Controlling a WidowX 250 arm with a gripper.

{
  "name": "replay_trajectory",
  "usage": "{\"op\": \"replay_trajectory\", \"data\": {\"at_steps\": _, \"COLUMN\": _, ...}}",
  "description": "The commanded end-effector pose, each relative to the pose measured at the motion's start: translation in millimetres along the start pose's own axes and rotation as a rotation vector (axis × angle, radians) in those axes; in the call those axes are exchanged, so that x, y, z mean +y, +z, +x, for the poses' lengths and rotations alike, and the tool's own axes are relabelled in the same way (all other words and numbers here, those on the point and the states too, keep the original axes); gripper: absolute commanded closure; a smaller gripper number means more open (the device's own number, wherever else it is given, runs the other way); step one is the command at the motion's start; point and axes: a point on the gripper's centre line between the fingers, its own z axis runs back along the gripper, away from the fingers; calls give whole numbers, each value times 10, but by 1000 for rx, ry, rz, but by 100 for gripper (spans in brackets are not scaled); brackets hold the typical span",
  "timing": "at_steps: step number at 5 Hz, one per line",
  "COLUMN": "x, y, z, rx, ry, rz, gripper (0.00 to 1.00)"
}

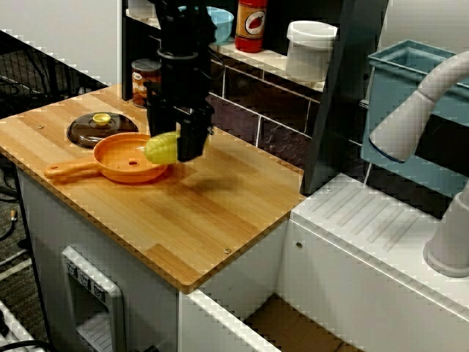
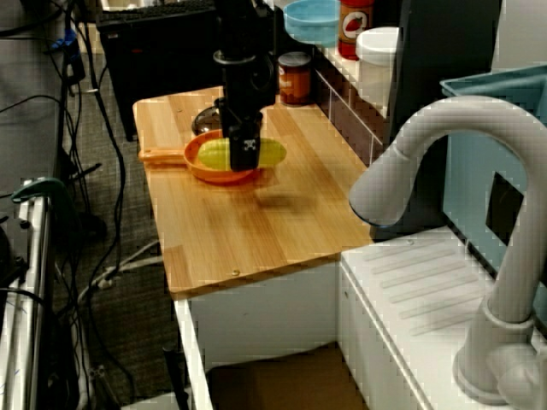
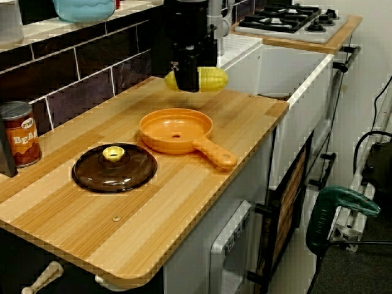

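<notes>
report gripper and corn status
Gripper shut on yellow corn. Corn held in the air, clear of orange pan. Brown lid beside pan, apart from it.

Yellow corn point(image 1: 163, 148), black tool point(image 1: 178, 144), orange pan point(image 1: 110, 148). Dark brown lid point(image 1: 86, 132) with a yellow knob point(image 1: 101, 118). Counter point(image 1: 212, 213) striped in pale and honey wood. Light blue bowl point(image 3: 86, 9), dark brown tiles point(image 3: 92, 92).

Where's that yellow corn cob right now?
In the view from the side, the corn hangs clamped in the gripper, above the counter, just beyond the orange pan.
</notes>
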Motion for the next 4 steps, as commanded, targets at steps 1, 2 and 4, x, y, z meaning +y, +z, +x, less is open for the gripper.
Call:
{"op": "replay_trajectory", "data": {"at_steps": 1, "x": -121, "y": 70, "z": -20, "rx": -62, "ry": -5, "rz": 38, "gripper": 100}}
{"op": "replay_trajectory", "data": {"at_steps": 2, "x": -135, "y": 17, "z": -38, "rx": -54, "ry": -3, "rz": 38, "gripper": 100}}
{"op": "replay_trajectory", "data": {"at_steps": 4, "x": -164, "y": -165, "z": -39, "rx": -42, "ry": 6, "rz": 57, "gripper": 100}}
